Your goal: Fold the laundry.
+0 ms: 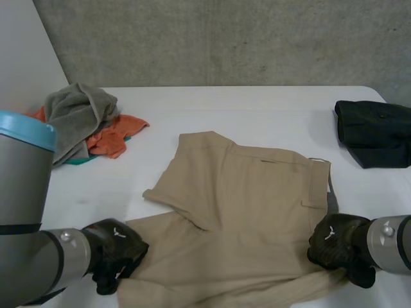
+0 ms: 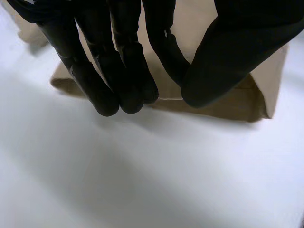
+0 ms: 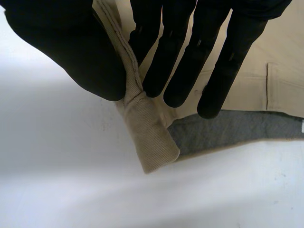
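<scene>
White table point(image 1: 257, 102), tan trousers point(image 1: 257, 192) spread mid-table, folded black garment point(image 1: 376, 131) far right, grey-and-orange cloth heap point(image 1: 83, 122) far left

Tan trousers point(image 1: 257, 192) are spread flat at the lower centre, with one leg folded across. A crumpled grey and orange pile point(image 1: 83, 125) is seen upper left, a folded dark garment point(image 1: 376, 131) upper right.

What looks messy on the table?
The grey towel and orange cloth lie crumpled in a heap at the far left, while the black garment on the right is folded. The tan trousers lie half folded.
</scene>
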Controlling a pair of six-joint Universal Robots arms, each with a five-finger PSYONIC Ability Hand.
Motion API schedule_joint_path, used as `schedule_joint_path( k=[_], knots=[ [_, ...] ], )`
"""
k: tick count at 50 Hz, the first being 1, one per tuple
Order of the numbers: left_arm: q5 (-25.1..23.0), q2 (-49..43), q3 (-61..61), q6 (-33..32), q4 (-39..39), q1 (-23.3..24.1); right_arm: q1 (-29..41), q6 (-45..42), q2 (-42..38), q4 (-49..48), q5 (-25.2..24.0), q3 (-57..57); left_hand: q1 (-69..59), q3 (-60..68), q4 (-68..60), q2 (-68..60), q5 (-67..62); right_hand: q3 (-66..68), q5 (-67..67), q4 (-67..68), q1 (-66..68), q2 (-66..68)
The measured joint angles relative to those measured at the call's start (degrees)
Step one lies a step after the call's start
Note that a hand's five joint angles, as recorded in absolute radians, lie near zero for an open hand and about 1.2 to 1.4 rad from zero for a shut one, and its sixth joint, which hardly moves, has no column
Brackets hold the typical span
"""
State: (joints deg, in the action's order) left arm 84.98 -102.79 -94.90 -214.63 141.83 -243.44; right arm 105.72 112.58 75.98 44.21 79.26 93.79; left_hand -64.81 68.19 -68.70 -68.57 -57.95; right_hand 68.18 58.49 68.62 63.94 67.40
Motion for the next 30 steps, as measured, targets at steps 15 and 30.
schedule_joint_path(
  k=[15,30],
  knots=[
    [7.6,-19.5,34.1,4.6,20.4,2.9,3.2,25.5,-16.0,-22.2,11.3,-18.1,-0.3,0.0,0.0,0.0,-0.3,0.0,0.0,0.0,0.0,0.0],
    [16.3,-46.1,72.3,5.0,25.0,5.4,2.7,29.0,-25.4,-54.8,18.1,-24.8,-0.3,0.0,0.0,0.0,-0.3,0.0,0.1,0.0,0.0,0.0]
  ],
)
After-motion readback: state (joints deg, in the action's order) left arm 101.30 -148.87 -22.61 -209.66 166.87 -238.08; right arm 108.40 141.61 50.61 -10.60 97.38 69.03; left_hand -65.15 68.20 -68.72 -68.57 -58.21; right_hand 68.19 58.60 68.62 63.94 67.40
